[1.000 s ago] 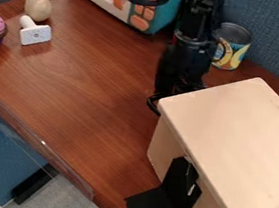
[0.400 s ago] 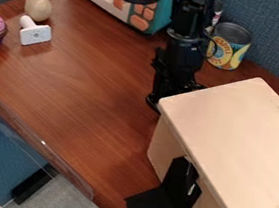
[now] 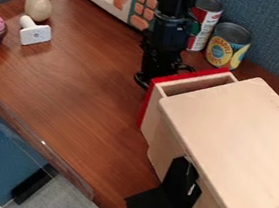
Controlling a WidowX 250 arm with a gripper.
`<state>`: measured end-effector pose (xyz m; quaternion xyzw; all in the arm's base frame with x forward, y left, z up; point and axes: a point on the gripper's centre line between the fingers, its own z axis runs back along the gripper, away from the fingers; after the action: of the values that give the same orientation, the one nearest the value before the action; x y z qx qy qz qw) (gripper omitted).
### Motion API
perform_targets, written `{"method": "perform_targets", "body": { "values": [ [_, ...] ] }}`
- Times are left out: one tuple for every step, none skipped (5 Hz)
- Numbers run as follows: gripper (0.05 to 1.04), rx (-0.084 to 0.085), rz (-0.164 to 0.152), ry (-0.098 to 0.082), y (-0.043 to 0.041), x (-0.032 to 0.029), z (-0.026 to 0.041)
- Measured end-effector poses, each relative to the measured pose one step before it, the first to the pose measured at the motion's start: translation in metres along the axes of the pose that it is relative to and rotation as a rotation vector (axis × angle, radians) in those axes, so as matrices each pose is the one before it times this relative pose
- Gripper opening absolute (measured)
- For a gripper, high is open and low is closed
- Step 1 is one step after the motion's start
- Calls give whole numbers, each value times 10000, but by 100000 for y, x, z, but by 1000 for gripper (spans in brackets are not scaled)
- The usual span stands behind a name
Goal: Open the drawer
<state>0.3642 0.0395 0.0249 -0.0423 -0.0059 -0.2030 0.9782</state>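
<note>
At the upper left side of the wooden cabinet (image 3: 234,138), camera view: the drawer (image 3: 152,121) is partly out, with its red front (image 3: 146,108) and part of its hollow showing. The gripper (image 3: 145,78) hangs just outside that front, low by the tabletop (image 3: 84,86). Jaw state: cannot tell; contact with the front, also cannot tell.

Just changed: the drawer has slid out toward the upper left, along with the arm. For the task, the pull seems to be working; likely well along, maybe a bit more travel needed. Risk: the gripper slips off, or the cabinet drags along.

Versus earlier frame: no drawer gap then, now a clear one; arm further left, so the red-and-white can (image 3: 204,23) is more exposed. Cabinet and black panel (image 3: 178,189) unmoved.
</note>
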Motion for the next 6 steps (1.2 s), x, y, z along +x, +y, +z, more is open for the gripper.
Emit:
{"method": "perform_targets", "body": {
  "values": [
    [150,103,26,-81,1203,123,423],
    [150,178,125,-181,1364,50,923],
    [150,47,53,21,628,-213,347],
    [150,6,-71,-16,130,135,310],
    [149,-5,-18,6,343,-215,97],
    [149,12,-94,142,410,-22,-309]
  ]
}}
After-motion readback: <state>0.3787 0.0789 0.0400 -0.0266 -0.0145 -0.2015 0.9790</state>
